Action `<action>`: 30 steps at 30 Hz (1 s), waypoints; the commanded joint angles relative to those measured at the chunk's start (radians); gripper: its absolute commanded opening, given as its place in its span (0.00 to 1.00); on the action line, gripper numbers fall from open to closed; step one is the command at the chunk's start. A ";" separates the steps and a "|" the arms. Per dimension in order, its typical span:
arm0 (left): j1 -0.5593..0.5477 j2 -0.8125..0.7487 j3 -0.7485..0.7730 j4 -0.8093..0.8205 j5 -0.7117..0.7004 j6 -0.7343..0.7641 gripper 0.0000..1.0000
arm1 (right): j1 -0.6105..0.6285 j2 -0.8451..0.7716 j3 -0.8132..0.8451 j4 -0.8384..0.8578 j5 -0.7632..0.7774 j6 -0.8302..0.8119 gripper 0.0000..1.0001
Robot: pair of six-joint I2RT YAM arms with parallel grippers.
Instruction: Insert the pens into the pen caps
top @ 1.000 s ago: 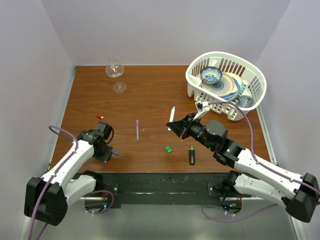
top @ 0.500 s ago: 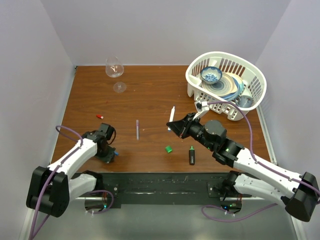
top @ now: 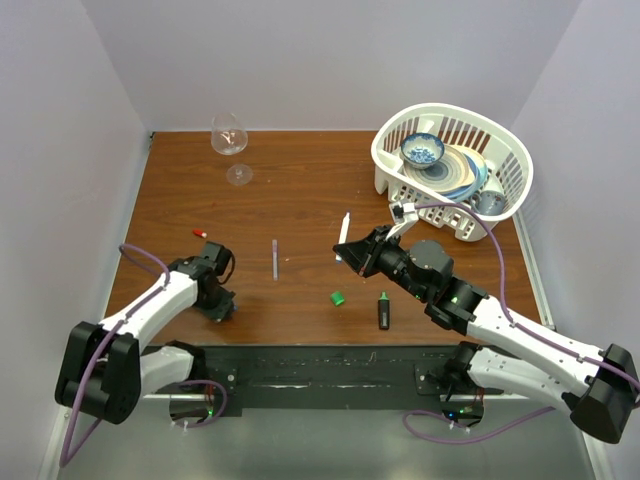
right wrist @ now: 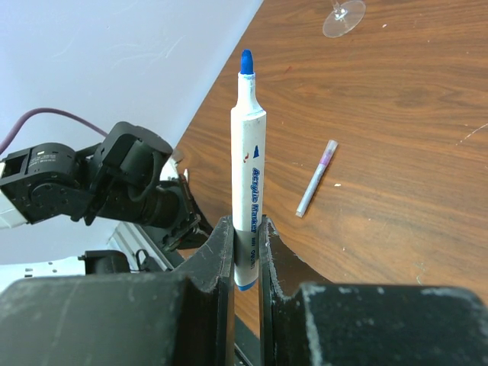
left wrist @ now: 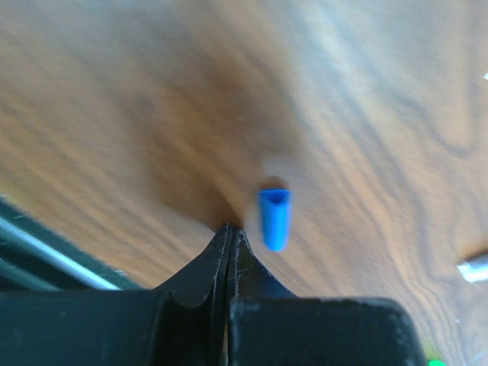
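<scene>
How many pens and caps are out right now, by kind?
Pens: 3 - white pen, purple-grey pen, black marker
Caps: 3 - green cap, red cap, blue cap
Total: 6

White pen (right wrist: 248, 152) bears blue lettering, seemingly "Acrylic Marker"; smaller print unreadable.

A: Far side?
B: Wine glass (top: 229, 135) standing far left, basket (top: 392, 160) crowding far right; bare table (top: 310, 185) lying open between.
A: Near side?
B: Right arm (top: 500, 325) stretching across near right; green cap (top: 338, 298) and black marker (top: 383, 312) lying just beside it.
</scene>
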 commanded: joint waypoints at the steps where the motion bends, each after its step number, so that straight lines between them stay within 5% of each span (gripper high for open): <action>1: -0.054 0.043 0.052 0.185 -0.017 -0.020 0.00 | -0.001 -0.013 0.001 0.028 0.031 -0.021 0.00; 10: -0.065 0.129 0.160 0.261 -0.089 0.053 0.00 | -0.002 -0.045 -0.005 0.004 0.041 -0.023 0.00; 18: -0.061 0.136 0.309 0.132 -0.283 0.308 0.01 | -0.001 -0.087 0.009 -0.055 0.054 -0.039 0.00; 24: -0.009 0.132 0.296 0.094 -0.182 0.480 0.32 | -0.001 -0.143 0.001 -0.092 0.090 -0.056 0.00; 30: -0.007 0.128 0.296 0.100 -0.001 0.602 0.43 | -0.001 -0.174 0.009 -0.116 0.120 -0.078 0.00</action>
